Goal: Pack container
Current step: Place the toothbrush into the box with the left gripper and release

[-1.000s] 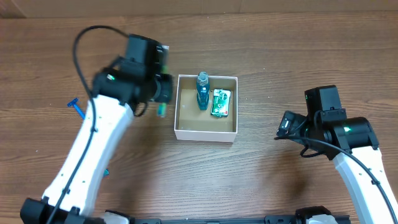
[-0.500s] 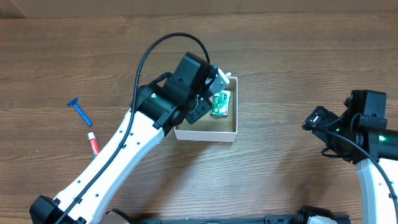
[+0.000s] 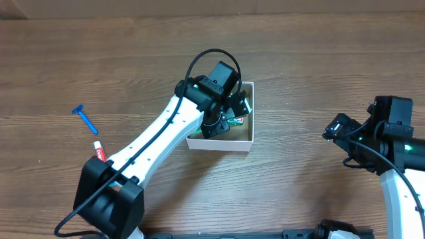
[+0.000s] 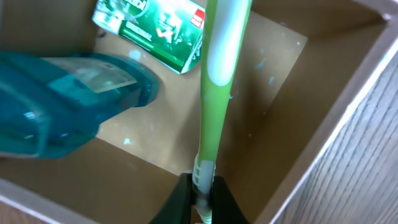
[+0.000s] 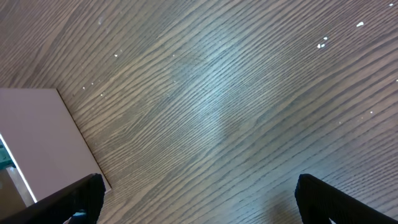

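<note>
The container (image 3: 247,142) is a small square box with white walls and a brown inside, at the table's middle. My left gripper (image 3: 228,114) hangs over it, shut on a green and white toothbrush (image 4: 214,74) that points into the box. In the left wrist view the gripper (image 4: 200,198) grips the toothbrush's lower end above the box floor (image 4: 261,106). A teal bottle (image 4: 68,99) and a green packet (image 4: 155,31) lie inside. My right gripper (image 3: 332,127) is open and empty to the right; its wrist view shows the gripper (image 5: 199,196) over bare wood beside the box's white wall (image 5: 37,137).
A blue razor (image 3: 84,117) and a small red and white tube (image 3: 99,153) lie on the wooden table at the left. My left arm (image 3: 153,153) stretches diagonally from the front left to the box.
My left gripper has swung from the box's left side to over the box with the toothbrush in it. My right arm drew back to the right and now holds still.
</note>
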Controlling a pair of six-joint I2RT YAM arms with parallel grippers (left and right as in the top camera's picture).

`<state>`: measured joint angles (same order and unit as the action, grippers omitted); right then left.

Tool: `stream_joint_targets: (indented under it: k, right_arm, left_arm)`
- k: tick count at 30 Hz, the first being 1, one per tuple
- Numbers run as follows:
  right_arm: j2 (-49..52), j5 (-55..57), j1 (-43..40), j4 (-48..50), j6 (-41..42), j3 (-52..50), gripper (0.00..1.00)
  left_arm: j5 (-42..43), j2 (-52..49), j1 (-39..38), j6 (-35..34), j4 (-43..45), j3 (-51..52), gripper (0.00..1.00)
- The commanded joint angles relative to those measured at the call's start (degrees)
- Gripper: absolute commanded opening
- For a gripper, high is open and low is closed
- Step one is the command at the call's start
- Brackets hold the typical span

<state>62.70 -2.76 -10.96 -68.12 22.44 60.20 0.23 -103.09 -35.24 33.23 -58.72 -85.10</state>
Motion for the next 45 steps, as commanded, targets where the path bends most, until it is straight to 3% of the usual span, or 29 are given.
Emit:
stream_joint_targets:
  k: [1, 7, 13, 16, 21, 28, 32, 34, 36, 39, 45]
  right_arm:
    - [-0.26, -0.35, -0.31, 0.50, -0.44, -0.04, 1.00]
    - [-0.26, -0.35, -0.31, 0.57, -0.44, -0.04, 1.00]
    - [-0.26, -0.35, -0.31, 0.57, -1.27, -0.04, 1.00]
    - [-0.26, -0.35, -0.31, 0.55, -1.27, -0.04, 1.00]
    - [-0.26, -0.35, -0.31, 0.55, -1.29, -0.04, 1.00]
    - [-0.26, -0.35, -0.31, 0.55, -1.51, -0.04, 1.00]
    - [-0.26, -0.35, -0.31, 0.61, -1.51, -0.04, 1.00]
    - [-0.26, -0.35, -0.31, 0.76, -1.51, -0.04, 1.00]
    - [-0.26, -0.35, -0.31, 0.76, -1.51, -0.04, 1.00]
    - [-0.26, -0.35, -0.31, 0.76, -1.51, -0.04, 1.00]
    - [-0.26, -0.35, -0.31, 1.03, -1.51, -0.04, 1.00]
  left_arm:
    - [0.87, -1.64, -0.13, 0.39, 0.26, -0.55, 0.04]
    - [0.87, -1.81, -0.13, 0.13, 0.33, -0.55, 0.05]
    - [0.87, -1.81, -0.13, -2.21, 0.20, -0.55, 0.13]
    - [0.90, -1.81, -0.13, -2.21, 0.20, -0.55, 0.24]
    - [0.81, -1.75, -0.13, -3.06, 0.22, -0.83, 0.63]
    - [-2.12, 2.36, -0.13, -10.32, -4.00, -8.72, 0.74]
    - [-4.07, 8.85, 0.07, -15.67, -9.11, -16.44, 1.00]
    - [-10.56, 13.22, 1.03, -21.84, -9.49, -17.55, 1.00]
    - [-15.19, 17.09, 3.85, -28.30, -10.73, -17.55, 1.00]
    - [-15.15, 21.29, 13.07, -37.42, -14.53, -17.55, 1.00]
    - [-7.67, 20.48, 34.71, -47.56, -19.10, -15.06, 1.00]
